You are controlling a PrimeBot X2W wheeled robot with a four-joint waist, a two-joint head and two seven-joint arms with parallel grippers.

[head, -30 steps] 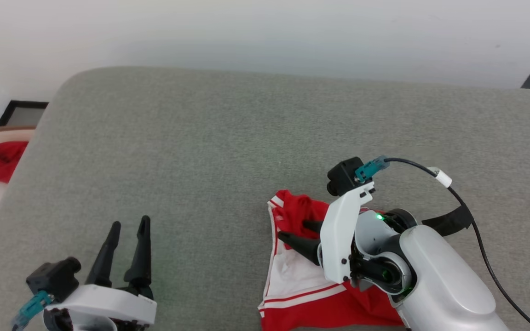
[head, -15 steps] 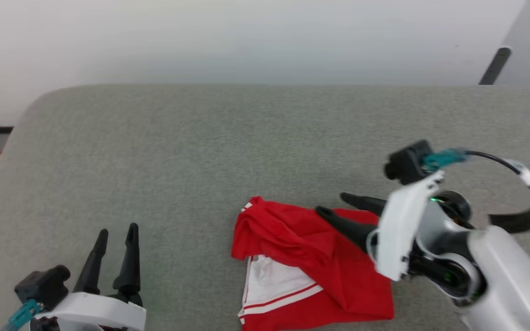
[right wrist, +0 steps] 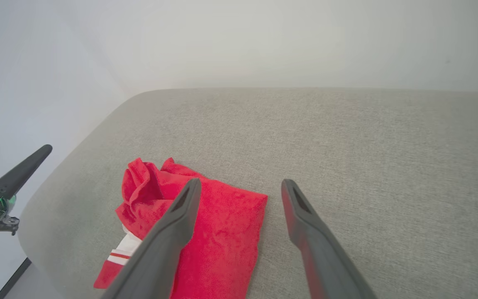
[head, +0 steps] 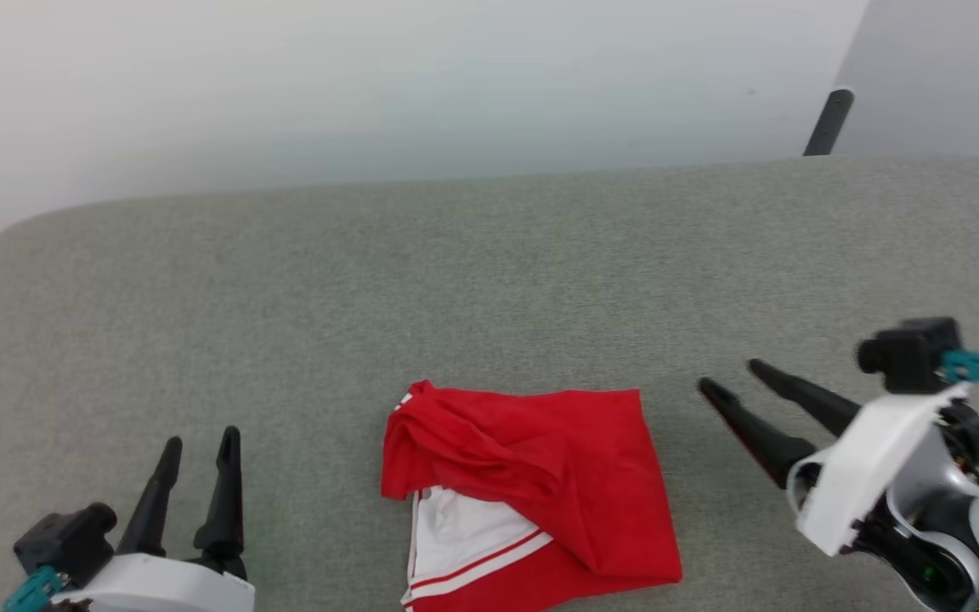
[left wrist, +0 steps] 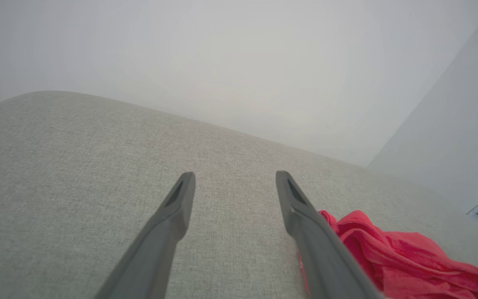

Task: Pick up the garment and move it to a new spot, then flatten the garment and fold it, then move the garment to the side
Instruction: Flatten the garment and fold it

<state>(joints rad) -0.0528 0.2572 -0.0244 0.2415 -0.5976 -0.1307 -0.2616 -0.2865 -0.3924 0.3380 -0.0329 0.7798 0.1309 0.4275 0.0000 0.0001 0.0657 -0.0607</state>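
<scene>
The garment point(head: 540, 476) lies folded on the grey cushion point(head: 370, 280); right gripper point(head: 729, 375) at its three o'clock, released, empty; left gripper point(head: 201, 437) at nine o'clock, likewise.

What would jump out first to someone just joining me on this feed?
The bright red jersey shirt with a white striped sleeve lies loosely folded near the front edge of the grey fabric cushion. Next, the right claw, open and clear of the cloth on the shirt's right, and the left claw, open at the lower left.
</scene>
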